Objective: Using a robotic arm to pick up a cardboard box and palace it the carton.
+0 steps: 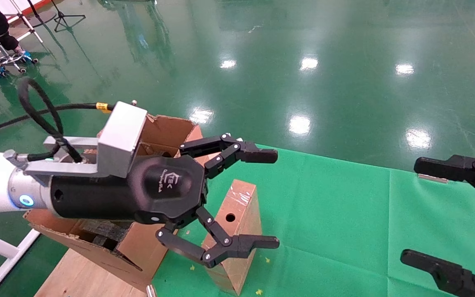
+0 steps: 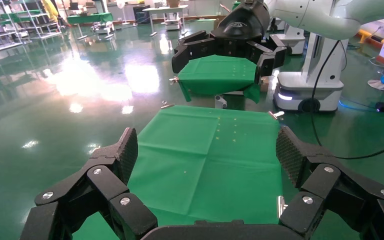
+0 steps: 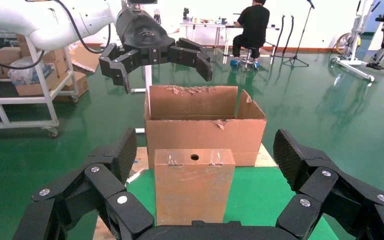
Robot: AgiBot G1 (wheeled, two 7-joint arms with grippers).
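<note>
Above 1 cardboard box (image 1: 237, 231): left hand (image 1: 272, 198) open; 1 carton (image 1: 109, 231) beside.

Cardboard box (image 3: 194, 186) upright in front of open right gripper (image 3: 205, 155) fingers, carton (image 3: 205, 131) behind, left gripper (image 3: 156, 57) spread above it

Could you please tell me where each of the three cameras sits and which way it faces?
Head view: on the head, looking down at the green cloth, box and carton; shows the open left gripper over the box and the open right gripper at the edge.
Left wrist view: on the left arm, facing across the cloth toward the right gripper.
Right wrist view: on the right arm, facing the box, the carton behind it and the left gripper.
Head and right wrist views share the box and carton.
</note>
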